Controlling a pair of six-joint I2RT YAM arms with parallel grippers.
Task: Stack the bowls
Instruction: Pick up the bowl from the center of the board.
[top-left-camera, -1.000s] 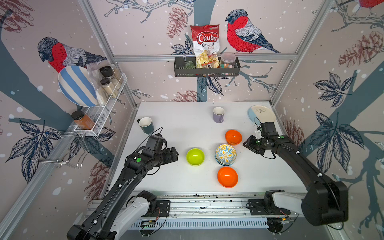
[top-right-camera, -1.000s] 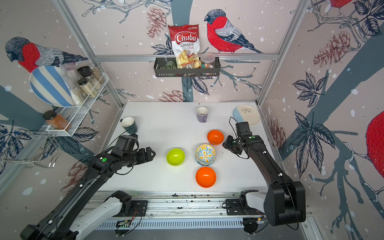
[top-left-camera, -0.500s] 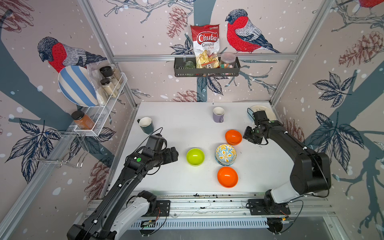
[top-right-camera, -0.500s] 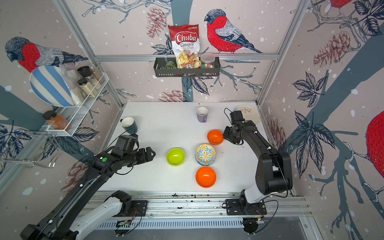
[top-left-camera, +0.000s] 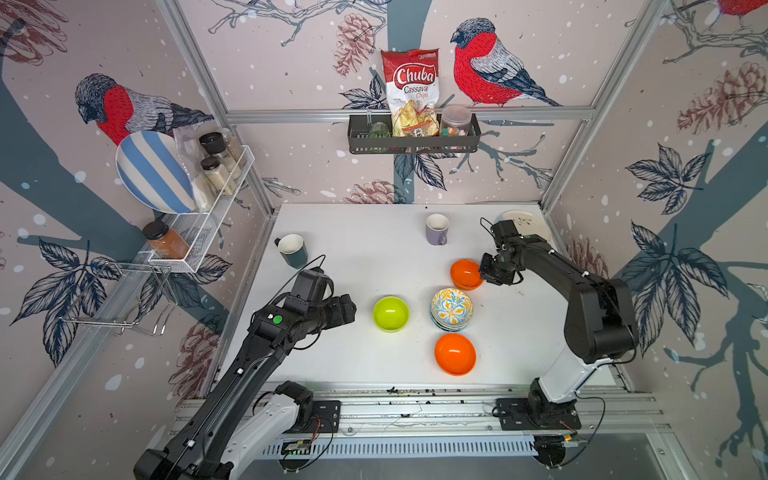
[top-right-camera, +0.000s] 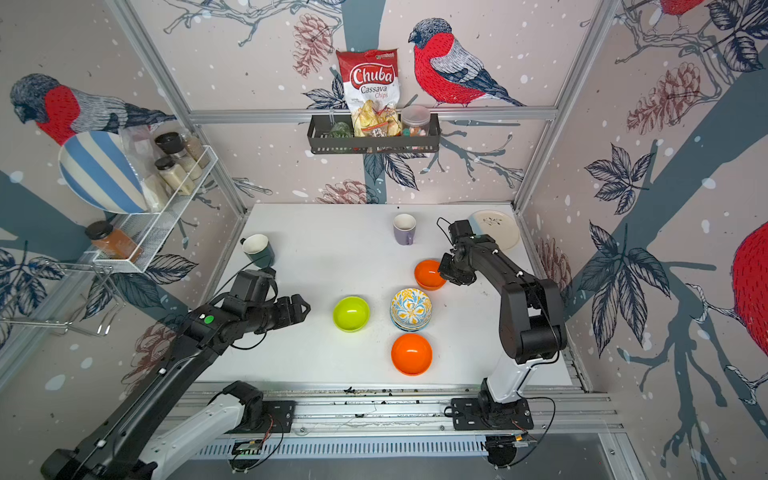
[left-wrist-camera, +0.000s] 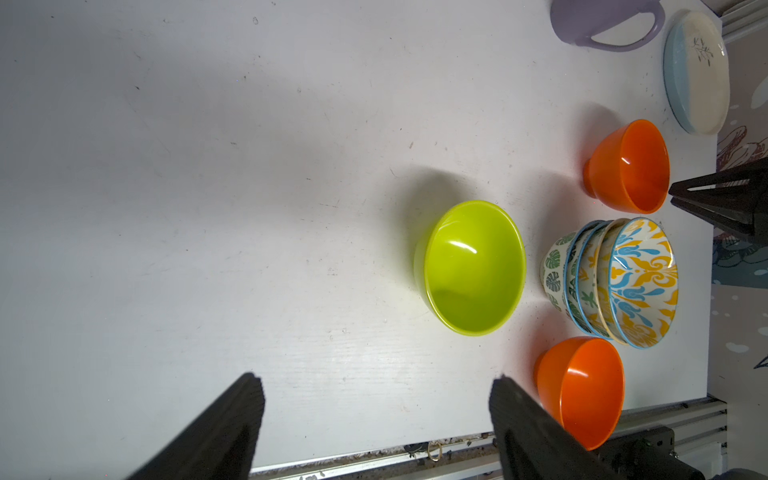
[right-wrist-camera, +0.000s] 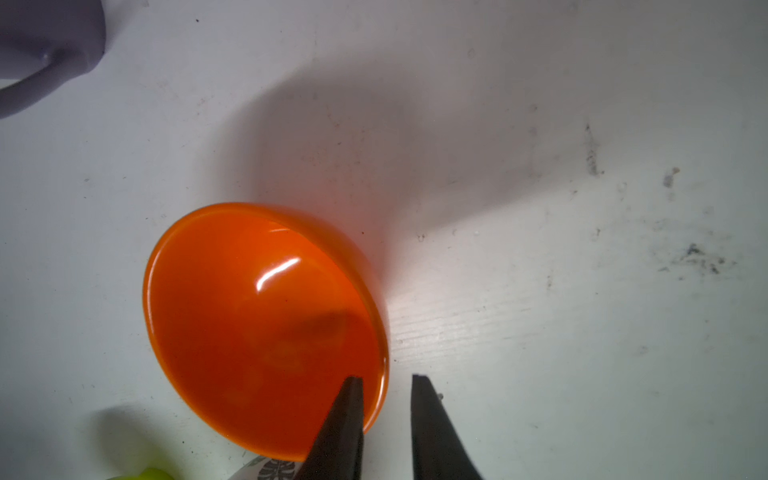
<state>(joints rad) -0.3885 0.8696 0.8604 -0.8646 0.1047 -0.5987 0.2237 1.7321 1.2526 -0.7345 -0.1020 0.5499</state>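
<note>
Two claws, two plain orange bowls, one lime green bowl, one stack of patterned bowls, two mugs and one plate in a top view. Right claw at the rim of the orange bowl. Stack of patterned bowls near that claw, second orange bowl beyond the stack. Left claw spread wide, holding nothing. Purple mug and plate near the right claw, dark green mug near the left.

Left wrist: four nested bowls counted in the stack. Lime green bowl ahead of the open fingers, apart from them.

Right wrist: one fingertip inside the orange bowl, one outside. Rim between them with slim gaps either side, so parted, not clamped.
</note>
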